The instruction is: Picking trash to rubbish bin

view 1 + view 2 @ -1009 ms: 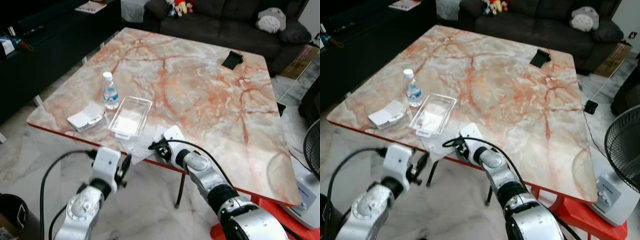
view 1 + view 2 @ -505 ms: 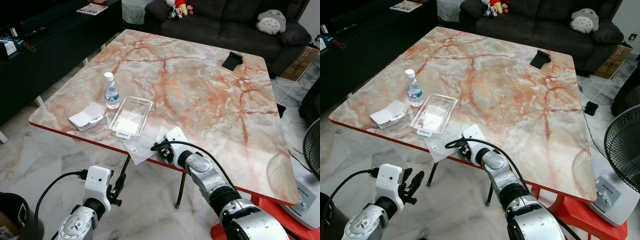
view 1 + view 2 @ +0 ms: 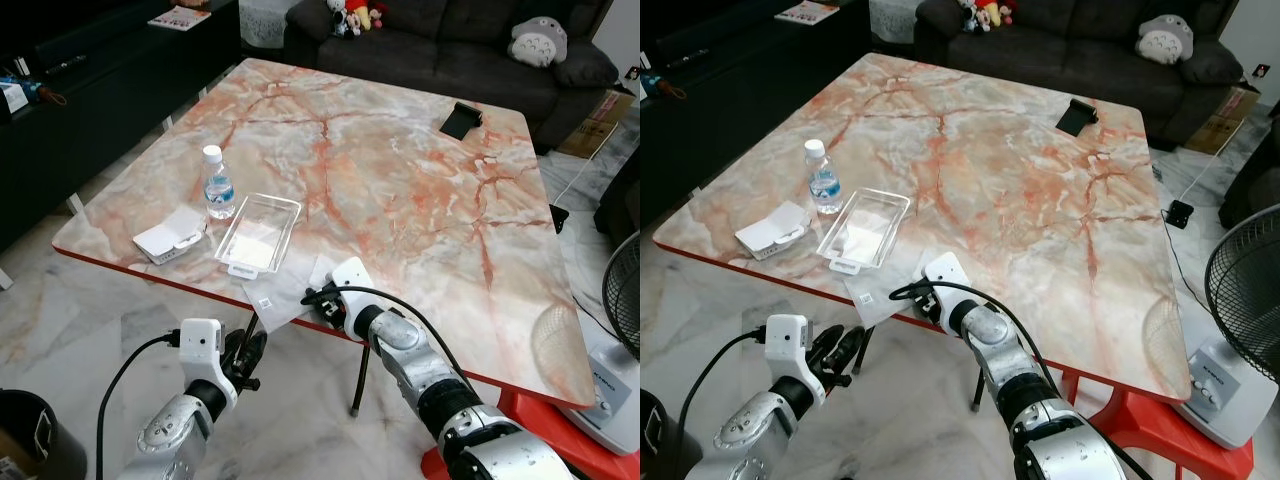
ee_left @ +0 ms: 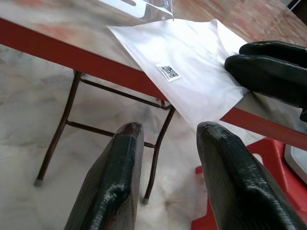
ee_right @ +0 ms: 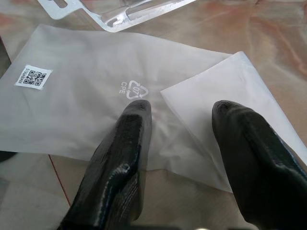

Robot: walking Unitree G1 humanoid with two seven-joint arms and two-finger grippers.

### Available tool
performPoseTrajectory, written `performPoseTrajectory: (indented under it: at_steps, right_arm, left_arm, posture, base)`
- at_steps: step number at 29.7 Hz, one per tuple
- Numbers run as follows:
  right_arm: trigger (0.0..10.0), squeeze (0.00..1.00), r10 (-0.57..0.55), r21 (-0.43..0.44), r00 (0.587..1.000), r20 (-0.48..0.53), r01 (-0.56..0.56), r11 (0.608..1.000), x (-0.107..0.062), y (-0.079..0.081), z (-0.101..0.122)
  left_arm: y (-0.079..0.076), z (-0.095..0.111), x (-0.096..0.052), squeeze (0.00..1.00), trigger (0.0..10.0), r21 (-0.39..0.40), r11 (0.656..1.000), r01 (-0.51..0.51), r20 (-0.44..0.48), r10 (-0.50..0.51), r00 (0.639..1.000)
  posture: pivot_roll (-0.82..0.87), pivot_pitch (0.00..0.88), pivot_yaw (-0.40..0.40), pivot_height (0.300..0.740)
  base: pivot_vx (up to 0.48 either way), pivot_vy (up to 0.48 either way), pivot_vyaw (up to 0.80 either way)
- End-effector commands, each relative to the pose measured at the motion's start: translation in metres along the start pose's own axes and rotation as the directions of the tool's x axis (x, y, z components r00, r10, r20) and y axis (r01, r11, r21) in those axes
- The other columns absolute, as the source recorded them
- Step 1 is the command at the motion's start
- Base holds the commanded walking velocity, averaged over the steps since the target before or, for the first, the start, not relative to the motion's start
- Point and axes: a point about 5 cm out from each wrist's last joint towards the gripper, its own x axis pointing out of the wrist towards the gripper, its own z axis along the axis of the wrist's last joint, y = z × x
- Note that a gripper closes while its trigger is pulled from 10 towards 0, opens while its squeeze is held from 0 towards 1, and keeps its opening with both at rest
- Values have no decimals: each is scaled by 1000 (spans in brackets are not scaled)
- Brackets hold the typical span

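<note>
Trash: the white plastic mailer bag (image 3: 283,292) lies flat at the near edge of the marble table (image 3: 400,180), one corner overhanging.
Handling: expect it light, limp and slippery; you'd best pinch the overhanging corner.
Right gripper (image 5: 184,143): fingers spread, resting over the bag, nothing held.
Left gripper (image 4: 168,158): fingers apart, empty, below the table edge, facing the overhang.
Neighbours: clear plastic tray (image 3: 260,232), water bottle (image 3: 218,186), white box (image 3: 170,236).
Room: glossy marble floor (image 3: 60,330), dark sofa (image 3: 440,30) beyond.

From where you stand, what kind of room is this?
Most likely a home living room: a dark grey sofa with soft toys, a large pink-veined marble table, and a standing fan.
</note>
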Motion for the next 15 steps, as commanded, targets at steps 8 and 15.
performPoseTrajectory:
  at_steps: [8, 15]
  right_arm:
    - [10000, 0, 47, 34, 993, -105, -44, 998, -8, 9, -30]
    - [10000, 0, 53, 29, 995, -86, -50, 998, -10, 6, -29]
  left_arm:
    - [-11, -1, 23, 0, 10000, -60, 995, 82, -11, -83, 996]
    - [-11, -1, 28, 0, 10000, -68, 994, 89, -7, -89, 996]
  posture:
    - [64, 167, -85, 740]
    - [51, 159, -82, 740]
  base:
    - [0, 0, 0]
    - [0, 0, 0]
